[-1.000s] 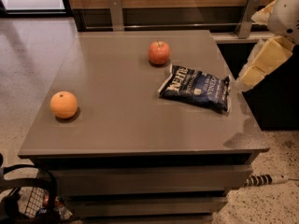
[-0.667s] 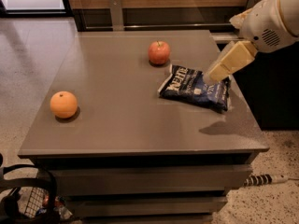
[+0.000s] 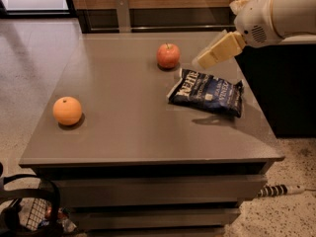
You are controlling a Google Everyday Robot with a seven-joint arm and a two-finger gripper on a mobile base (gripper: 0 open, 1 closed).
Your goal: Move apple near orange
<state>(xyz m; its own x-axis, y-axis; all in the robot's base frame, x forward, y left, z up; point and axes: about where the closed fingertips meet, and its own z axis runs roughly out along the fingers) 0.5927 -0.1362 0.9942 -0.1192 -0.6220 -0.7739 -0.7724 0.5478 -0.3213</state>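
Here, a grey table (image 3: 123,117) spreads below and to the left of the gripper (image 3: 204,60), which hangs in the air over the far right part of the top, touching nothing. A dark blue chip bag (image 3: 207,92) lies flat just beneath it, slightly nearer the camera. The orange (image 3: 67,110) sits well apart, far to its left by the left edge. The apple (image 3: 168,56) stands close on its left, bare tabletop between them. The gripper is open.
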